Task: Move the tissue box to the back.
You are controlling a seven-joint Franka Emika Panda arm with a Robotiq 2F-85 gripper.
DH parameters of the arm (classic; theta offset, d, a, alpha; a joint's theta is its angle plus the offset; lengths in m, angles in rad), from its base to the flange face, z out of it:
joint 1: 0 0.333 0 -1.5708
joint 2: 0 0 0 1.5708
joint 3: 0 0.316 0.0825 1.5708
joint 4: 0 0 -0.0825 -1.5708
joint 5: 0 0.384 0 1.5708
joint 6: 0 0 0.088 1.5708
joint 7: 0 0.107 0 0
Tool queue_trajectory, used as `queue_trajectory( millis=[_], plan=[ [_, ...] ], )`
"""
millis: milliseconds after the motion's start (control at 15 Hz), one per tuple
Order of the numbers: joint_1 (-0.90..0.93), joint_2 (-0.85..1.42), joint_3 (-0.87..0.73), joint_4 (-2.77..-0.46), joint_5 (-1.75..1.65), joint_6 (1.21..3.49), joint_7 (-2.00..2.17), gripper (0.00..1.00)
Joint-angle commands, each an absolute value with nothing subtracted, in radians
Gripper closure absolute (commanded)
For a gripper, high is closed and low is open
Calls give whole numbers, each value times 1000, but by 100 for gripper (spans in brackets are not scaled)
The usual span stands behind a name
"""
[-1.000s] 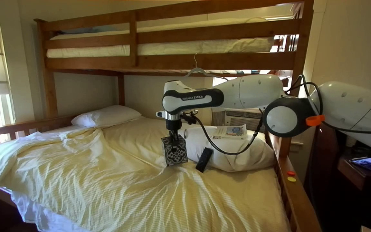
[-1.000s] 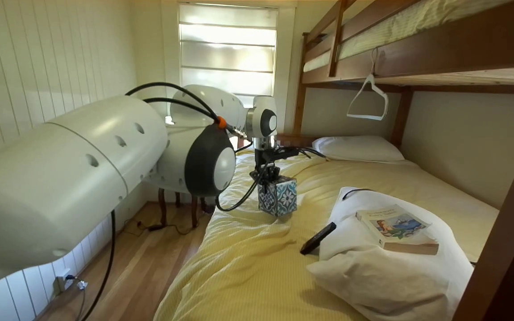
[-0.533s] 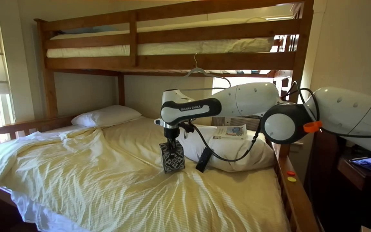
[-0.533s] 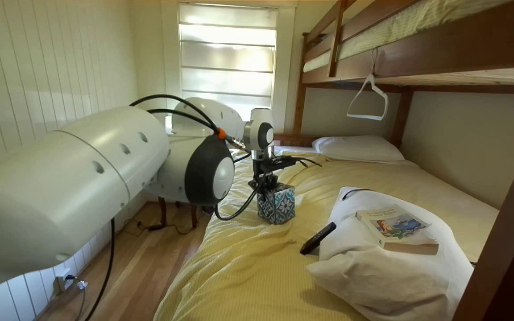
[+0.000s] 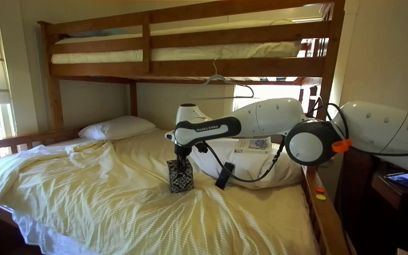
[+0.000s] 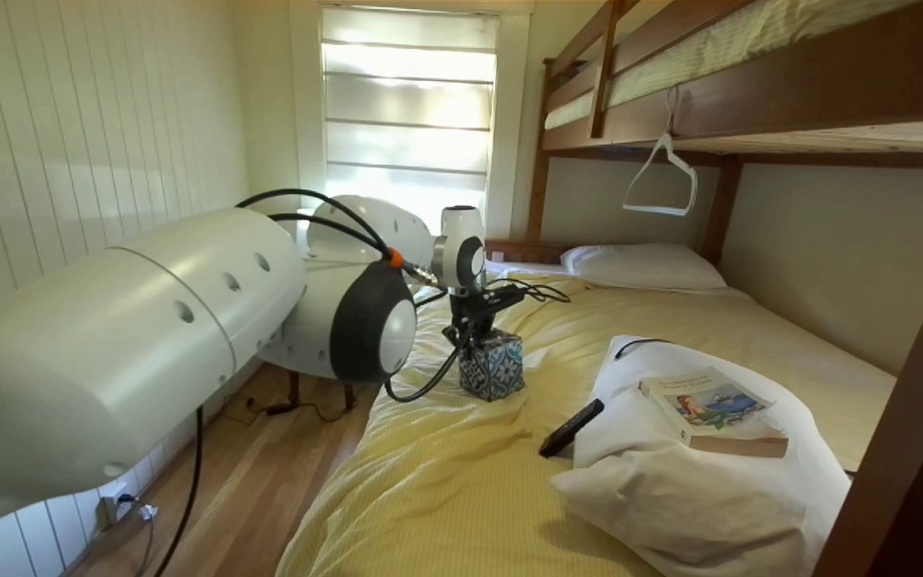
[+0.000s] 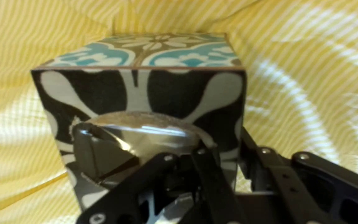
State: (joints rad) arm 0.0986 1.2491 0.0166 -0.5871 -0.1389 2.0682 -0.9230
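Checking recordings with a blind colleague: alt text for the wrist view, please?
A tissue box, black-and-white on top with a blue floral side, is gripped at its right wall by the black tool, entering from the bottom. One finger seems to dip into the oval opening. Yellow striped bedding shows around it.

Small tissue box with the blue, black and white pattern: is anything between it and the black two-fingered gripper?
Nothing visible. In the wrist view, the gripper straddles one wall of the tissue box, one jaw at its oval opening, the other outside.
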Motion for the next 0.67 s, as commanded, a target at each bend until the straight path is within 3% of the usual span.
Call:
queue_trajectory(
  millis=[0, 400, 600],
  plan=[
    [95, 1246, 36, -556, -117, 2048, -923, 41],
    [117, 1186, -5, -571, -149, 1974, -857, 1],
    [125, 1129, -35, -606, -146, 1819, -723, 0]
  ],
)
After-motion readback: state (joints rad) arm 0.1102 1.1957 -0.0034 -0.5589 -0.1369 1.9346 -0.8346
